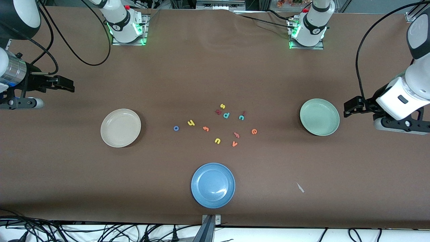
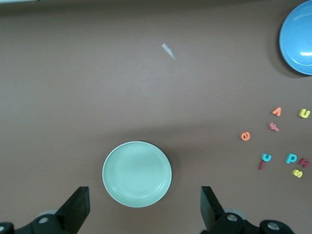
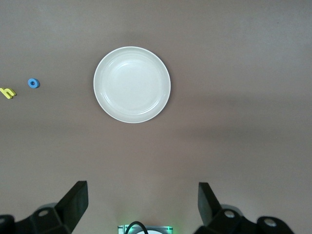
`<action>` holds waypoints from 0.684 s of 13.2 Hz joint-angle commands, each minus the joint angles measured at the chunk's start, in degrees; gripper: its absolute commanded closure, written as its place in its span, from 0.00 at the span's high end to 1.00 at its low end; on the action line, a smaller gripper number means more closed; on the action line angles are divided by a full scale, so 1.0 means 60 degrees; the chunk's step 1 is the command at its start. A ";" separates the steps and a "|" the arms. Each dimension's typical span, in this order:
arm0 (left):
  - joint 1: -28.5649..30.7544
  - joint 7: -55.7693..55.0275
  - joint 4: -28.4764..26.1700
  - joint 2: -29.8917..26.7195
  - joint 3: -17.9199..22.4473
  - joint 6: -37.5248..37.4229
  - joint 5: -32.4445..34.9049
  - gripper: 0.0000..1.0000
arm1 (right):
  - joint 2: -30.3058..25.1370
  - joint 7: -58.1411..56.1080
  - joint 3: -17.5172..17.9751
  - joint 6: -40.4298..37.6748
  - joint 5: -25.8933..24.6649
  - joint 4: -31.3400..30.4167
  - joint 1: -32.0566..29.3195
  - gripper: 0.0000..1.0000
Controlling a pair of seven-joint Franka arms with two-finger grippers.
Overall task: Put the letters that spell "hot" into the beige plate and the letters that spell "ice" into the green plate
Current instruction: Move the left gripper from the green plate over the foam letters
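My left gripper (image 2: 141, 209) and right gripper (image 3: 141, 207) hang wide open and empty beside the green plate (image 1: 319, 116) and beige plate (image 1: 120, 127), ready for letters.

I see a brown table (image 1: 215, 74) with small plastic letters (image 1: 217, 140) between round beige plate (image 1: 120, 127), mint-green plate (image 1: 319, 117) and blue plate (image 1: 213, 185).

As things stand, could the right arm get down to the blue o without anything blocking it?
Probably yes. The right gripper hangs open over the table's right-arm end. The blue o lies alone between the beige plate and the yellow h, touching neither.
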 commanded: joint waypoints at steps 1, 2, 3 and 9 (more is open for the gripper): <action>0.0124 -0.0177 -0.0094 0.0261 -0.0018 -0.0309 0.0079 1.00 | -0.0041 -0.0299 -0.0110 -0.0030 0.0186 0.0077 -0.0053 1.00; 0.0168 -0.0177 -0.0094 0.0277 -0.0018 -0.0310 0.0079 1.00 | -0.0056 -0.0299 -0.0110 -0.0044 0.0259 0.0091 -0.0038 1.00; 0.0197 -0.0177 -0.0109 0.0292 -0.0018 -0.0310 0.0064 1.00 | -0.0041 -0.0299 -0.0110 -0.0044 0.0259 0.0092 -0.0053 1.00; 0.0226 -0.0207 -0.0094 0.0453 0.0011 -0.0354 0.0079 1.00 | -0.0041 -0.0299 -0.0227 -0.0029 0.0435 0.0077 -0.0053 1.00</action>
